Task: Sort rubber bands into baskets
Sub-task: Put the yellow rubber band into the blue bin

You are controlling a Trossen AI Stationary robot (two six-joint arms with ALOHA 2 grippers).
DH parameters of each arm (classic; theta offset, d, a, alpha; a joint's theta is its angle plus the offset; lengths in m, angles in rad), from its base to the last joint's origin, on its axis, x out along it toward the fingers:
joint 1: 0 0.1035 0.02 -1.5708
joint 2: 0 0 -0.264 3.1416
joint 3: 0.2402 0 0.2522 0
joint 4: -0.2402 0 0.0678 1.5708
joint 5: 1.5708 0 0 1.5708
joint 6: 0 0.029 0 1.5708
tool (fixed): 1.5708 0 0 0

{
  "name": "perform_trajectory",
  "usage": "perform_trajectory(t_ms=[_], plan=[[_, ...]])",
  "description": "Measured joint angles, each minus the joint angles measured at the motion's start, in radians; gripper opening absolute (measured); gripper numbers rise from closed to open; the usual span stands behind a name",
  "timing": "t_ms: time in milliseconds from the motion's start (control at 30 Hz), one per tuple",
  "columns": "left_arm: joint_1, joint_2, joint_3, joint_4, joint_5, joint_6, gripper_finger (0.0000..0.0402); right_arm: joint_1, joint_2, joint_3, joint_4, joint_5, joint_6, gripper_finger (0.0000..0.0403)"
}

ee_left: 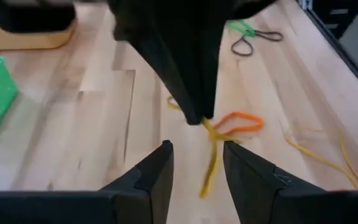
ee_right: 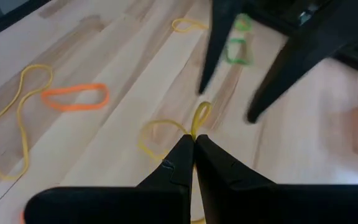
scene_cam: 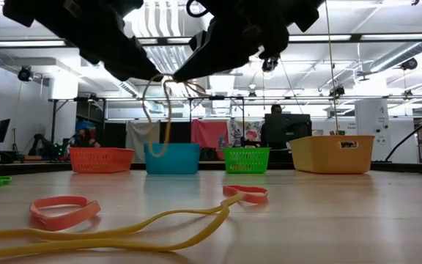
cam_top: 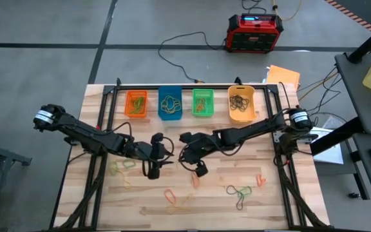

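Four small plastic baskets stand in a row along the far edge of the wooden table: an orange basket (cam_top: 136, 103), a blue basket (cam_top: 170, 103), a green basket (cam_top: 203, 102) and a slightly larger yellow-orange basket (cam_top: 241, 104), each holding rubber bands. More bands lie loose on the near half of the table: green and yellow ones at the left (cam_top: 122, 167), an orange one (cam_top: 171, 194) near the front, and a green and black tangle (cam_top: 241, 192) at the right. One yellow band (ee_right: 194, 121) hangs raised above the table.

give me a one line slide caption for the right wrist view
Right gripper shut on a yellow rubber band, lifted above the wooden table where orange and yellow bands lie loose.
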Motion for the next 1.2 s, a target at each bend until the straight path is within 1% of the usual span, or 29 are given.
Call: perform_trajectory(t_ms=[67, 167, 333, 400, 467, 600, 633, 767, 900, 1100, 1200], plan=[[0.0, 0.0, -0.009, 0.013, 0.022, 0.0, 0.013, -0.004, 0.0, 0.003, 0.007, 0.003, -0.008, 0.0009], [0.0, 0.0, -0.022, 0.026, 0.023, 0.0, 0.0132, -0.01, 0.0, 0.007, 0.006, 0.025, -0.021, 0.0009], [0.0, 0.0, -0.038, 0.028, 0.022, 0.003, 0.0124, -0.024, 0.0, 0.008, 0.016, 0.029, -0.03, 0.0009], [0.002, 0.0, -0.043, 0.028, 0.022, 0.003, 0.0111, -0.028, 0.0, 0.01, 0.017, 0.034, -0.033, 0.0009], [0.002, 0.0, -0.048, 0.028, 0.021, 0.003, 0.0088, -0.031, 0.0, 0.012, 0.017, 0.047, -0.036, 0.0009], [0.005, 0.0, -0.049, 0.029, 0.015, 0.032, 0.0018, -0.036, 0.0, 0.013, 0.017, 0.049, -0.047, 0.0009], [0.006, 0.0, -0.047, 0.028, 0.013, 0.041, 0.0009, -0.038, 0.0, 0.013, 0.017, 0.049, -0.044, 0.0009], [0.011, 0.0, -0.029, 0.031, -0.013, 0.078, 0.0002, -0.055, -0.001, 0.013, 0.016, 0.048, -0.003, 0.0016], [0.035, 0.0, -0.008, 0.016, -0.014, 0.099, 0.0001, -0.084, -0.002, 0.021, 0.002, 0.048, 0.029, 0.0051], [0.094, -0.001, 0.012, -0.025, -0.014, 0.127, 0.0, -0.129, -0.006, 0.041, -0.032, 0.048, 0.034, 0.0135], [0.147, -0.009, 0.013, -0.03, -0.014, 0.164, 0.0, -0.156, -0.026, 0.063, -0.106, 0.048, 0.023, 0.0169]])
